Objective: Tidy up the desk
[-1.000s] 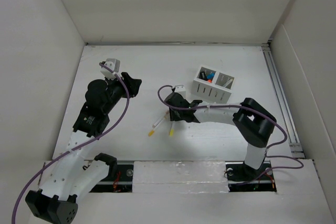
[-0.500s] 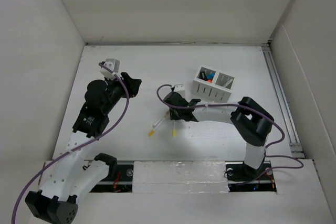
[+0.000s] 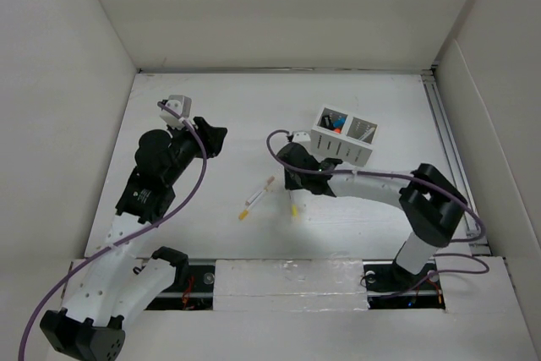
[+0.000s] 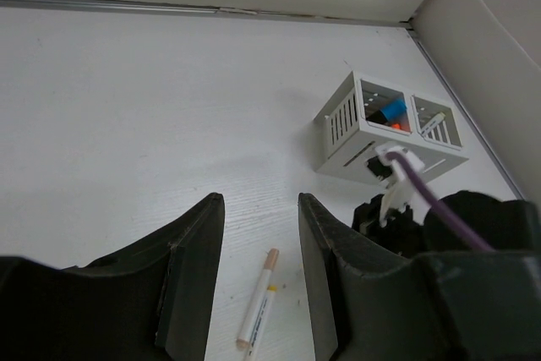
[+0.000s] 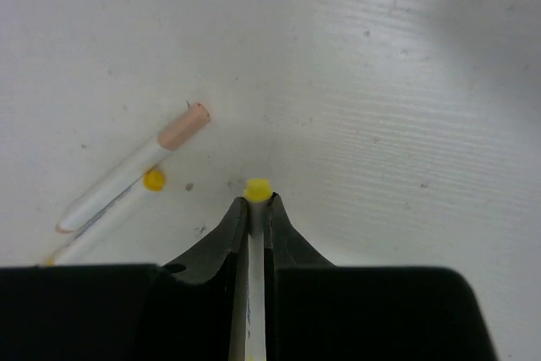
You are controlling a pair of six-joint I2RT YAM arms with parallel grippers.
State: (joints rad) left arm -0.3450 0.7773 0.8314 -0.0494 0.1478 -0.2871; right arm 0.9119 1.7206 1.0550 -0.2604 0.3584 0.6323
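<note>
r gripper (image 5: 256, 207) clamped on yellow-cap pen (image 5: 256, 188) | l gripper (image 4: 259, 209) spread, over desk (image 4: 127, 107)

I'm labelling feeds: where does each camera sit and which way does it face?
Top external: above, behind the robot, looking down on the desk; left gripper and right gripper show.
Left wrist: on the left arm, facing across the desk toward the organizer box; its open gripper below.
Right wrist: on the right arm, looking down close; its gripper pinches a yellow-tipped marker.
Shared: all show the peach-capped pen.
</note>
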